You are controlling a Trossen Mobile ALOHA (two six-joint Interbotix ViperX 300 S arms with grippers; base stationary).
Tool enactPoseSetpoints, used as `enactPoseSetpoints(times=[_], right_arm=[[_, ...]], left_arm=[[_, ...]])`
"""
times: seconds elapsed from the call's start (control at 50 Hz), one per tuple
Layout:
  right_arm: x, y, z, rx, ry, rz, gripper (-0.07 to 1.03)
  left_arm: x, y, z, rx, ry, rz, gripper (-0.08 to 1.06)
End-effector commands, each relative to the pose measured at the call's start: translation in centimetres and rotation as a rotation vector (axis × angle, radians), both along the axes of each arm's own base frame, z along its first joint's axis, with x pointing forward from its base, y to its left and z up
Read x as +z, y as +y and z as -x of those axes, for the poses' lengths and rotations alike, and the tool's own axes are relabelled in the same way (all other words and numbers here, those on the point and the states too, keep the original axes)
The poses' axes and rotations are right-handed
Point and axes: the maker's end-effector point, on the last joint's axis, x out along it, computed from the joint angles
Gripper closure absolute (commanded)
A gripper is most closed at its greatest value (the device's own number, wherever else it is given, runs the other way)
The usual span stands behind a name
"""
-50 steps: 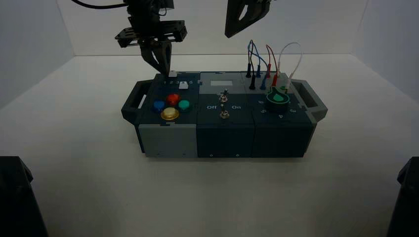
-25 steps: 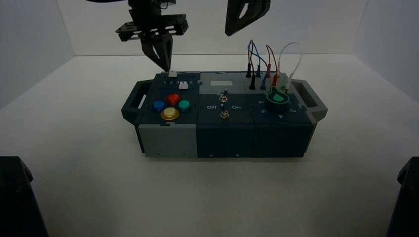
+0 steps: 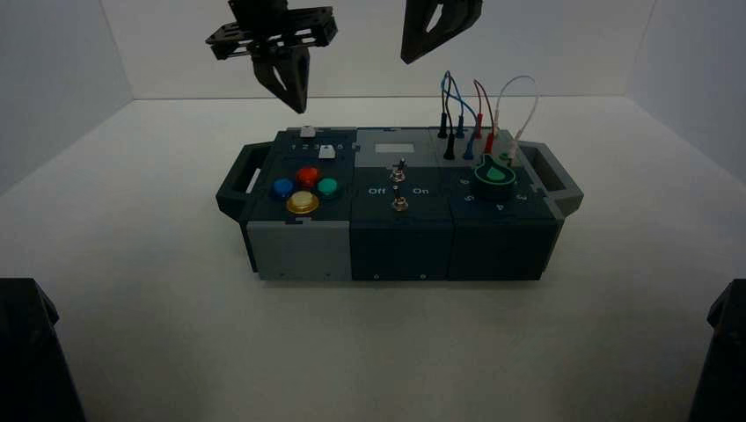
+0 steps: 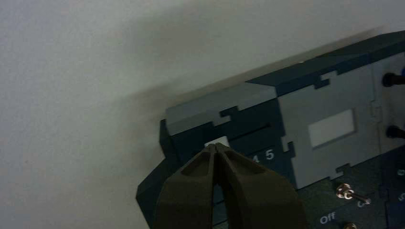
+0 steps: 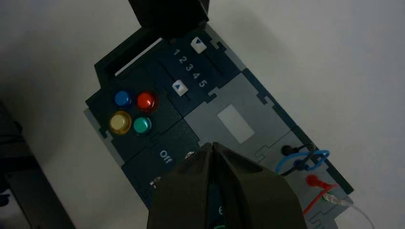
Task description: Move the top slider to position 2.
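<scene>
The top slider (image 3: 307, 132) is a small white knob on the back left of the dark blue box (image 3: 400, 237). In the right wrist view the top slider (image 5: 198, 44) stands about level with the printed digit 2 (image 5: 182, 59) in the row 1 to 5. My left gripper (image 3: 301, 107) hangs shut a short way above that knob, touching nothing. In the left wrist view the left gripper's (image 4: 216, 146) closed tips cover the near edge of the white knob (image 4: 218, 140) and hide the digit 2. My right gripper (image 3: 410, 58) is shut and idle high over the box's middle.
A second white slider (image 5: 179, 87) sits near digit 4. In front of it are blue, red, green and yellow buttons (image 3: 303, 203). Two toggle switches (image 3: 398, 185) stand mid-box. A green knob (image 3: 494, 176) and plugged wires (image 3: 479, 105) are on the right. Handles (image 3: 237, 180) stick out at both ends.
My left gripper has risen straight up from the top slider's knob and now hangs clear above it. The knob and the right arm have not visibly moved.
</scene>
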Motion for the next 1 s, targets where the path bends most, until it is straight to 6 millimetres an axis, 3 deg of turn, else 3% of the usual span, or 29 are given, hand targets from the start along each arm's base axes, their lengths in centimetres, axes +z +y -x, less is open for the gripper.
enactPoseSetpoints(times=[0.02, 0.72, 1.0], right_arm=[[1.4, 0.2, 0.1, 0.009, -0.027, -0.020, 0.99], [2.2, -0.3, 0.7, 0.050, -0.013, 0.019, 0.99], [2.4, -0.5, 1.0, 0.048, -0.018, 0.016, 0.99]], left_arm=[[1.6, -0.9, -0.6, -0.009, -0.041, 0.024, 1.01], [5.0, -0.6, -0.3, -0.067, -0.088, 0.018, 1.01], [5.4, -0.5, -0.1, -0.071, -0.098, 0.019, 1.01]])
